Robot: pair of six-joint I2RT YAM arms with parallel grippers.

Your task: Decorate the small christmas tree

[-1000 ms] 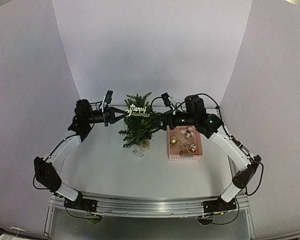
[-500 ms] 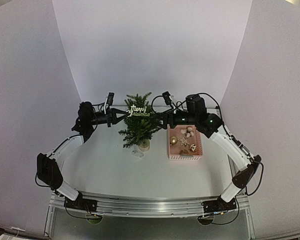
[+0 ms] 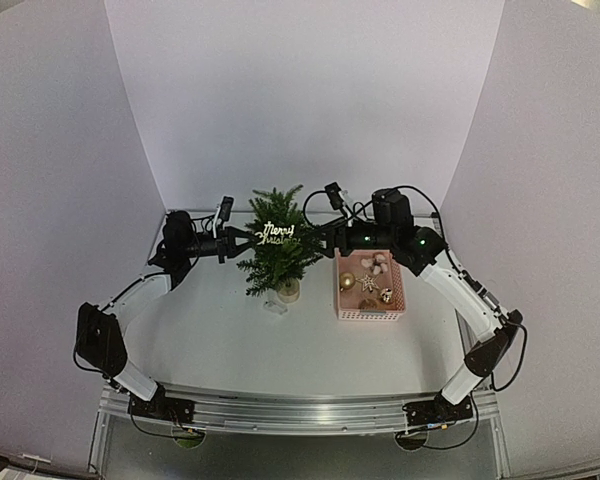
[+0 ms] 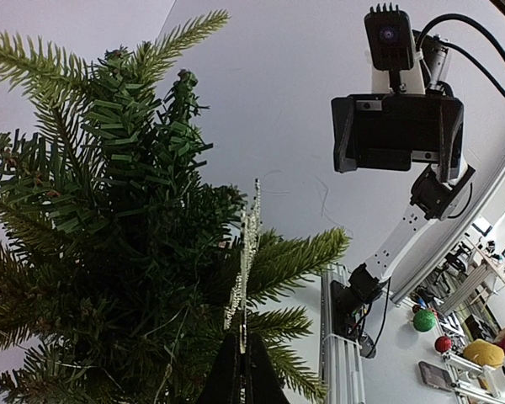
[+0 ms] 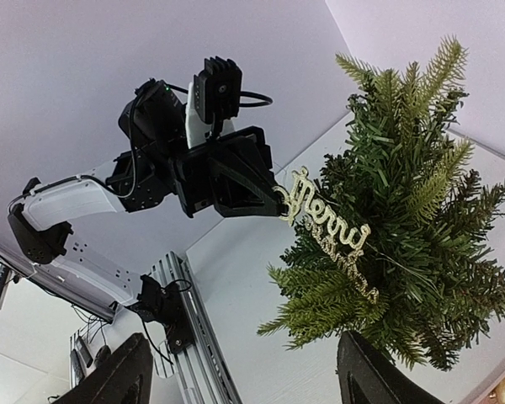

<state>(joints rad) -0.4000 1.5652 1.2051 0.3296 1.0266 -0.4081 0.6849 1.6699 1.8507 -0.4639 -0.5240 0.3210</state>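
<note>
- Top external view: the small christmas tree stood upright toward the back of the table, just left of the pink basket, which held a few gold and pale ornaments. The left gripper reached in from the tree's left side. It was clenched on the left end of a gold Merry Christmas sign that lay across the upper branches. The right gripper hung at the tree's right side with its jaws apart and nothing between them.
- Left wrist view: the sign showed edge-on, rising from the closed fingertips at the bottom edge, close against the foliage. Whether any branch had caught it could not be told. It probably wanted a light push deeper into the needles before being let go.
- Right wrist view: the right gripper's own two fingers stood wide at the lower corners, empty. Across from them the left gripper pinched the "M" end of the sign. The rest of the sign slanted down and to the right over the branches.
- Judgement: the step in hand looked to be seating the sign.
  - The far end should rest on a branch first.
  - The pinch should then ease off slowly.
  - The arm should back out along its own line so the fingers do not snag the lettering.
  - The tree seemed light on a small base, so a sideways shove could tip it.
  - The free right gripper was well placed to steady that side.
</note>
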